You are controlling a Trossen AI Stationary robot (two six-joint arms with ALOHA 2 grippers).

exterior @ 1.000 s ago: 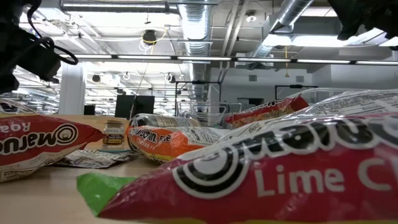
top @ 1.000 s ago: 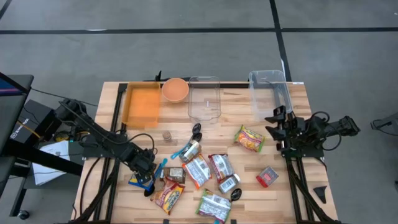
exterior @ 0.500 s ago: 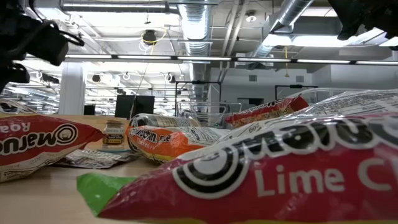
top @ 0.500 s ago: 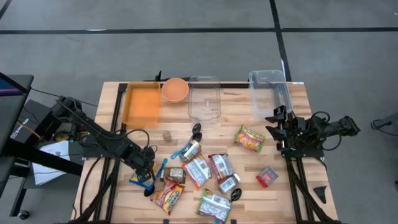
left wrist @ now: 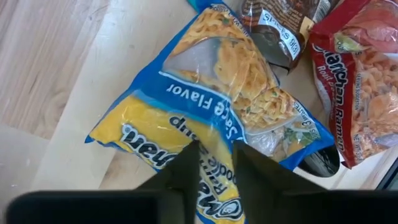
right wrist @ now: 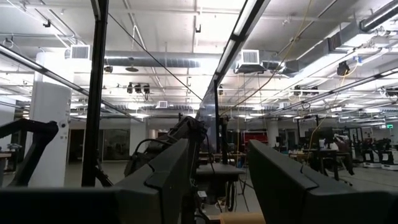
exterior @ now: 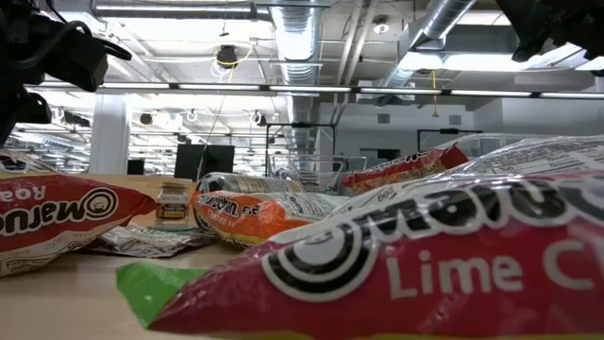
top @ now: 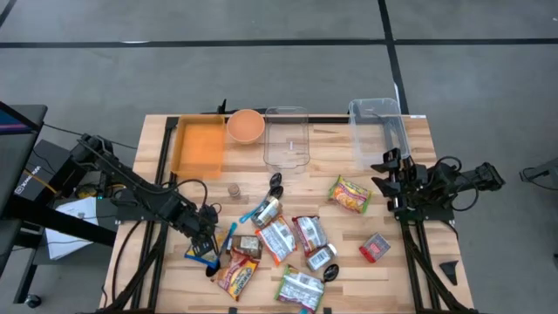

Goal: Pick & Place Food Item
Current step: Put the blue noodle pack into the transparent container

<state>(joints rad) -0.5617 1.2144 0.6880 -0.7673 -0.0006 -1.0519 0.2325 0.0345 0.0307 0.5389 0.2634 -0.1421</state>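
What changed: the left gripper (top: 207,247) has moved a little to the right since a second ago, and the blue and yellow noodle packet (top: 200,254) has slid and turned a bit with it.
Left gripper: its two dark fingers (left wrist: 186,171) are a little apart above the noodle packet (left wrist: 211,118), not gripping it (a strip of wrapper shows between them).
Where the packet is: at the near left part of the wooden table (top: 410,187), just left of the pile of snacks, with most of it lying flat on the wood.
How the packet looks: shiny, crinkly plastic, blue with a big yellow patch and white letters, and a picture of curly noodles on it.
Beside it: a brown snack bag (left wrist: 281,31) and a red ramen packet (left wrist: 360,81) (both crinkly too) lie just next to it.
Far side of the table: a flat orange tray (top: 200,145), a round orange bowl (top: 246,126) and two see-through plastic tubs (top: 287,138).
Table: pale wood planks, smooth.
Right gripper: it (top: 382,186) waits above the right side of the table, holding nothing, its fingers (right wrist: 165,177) apart with a gap between them.
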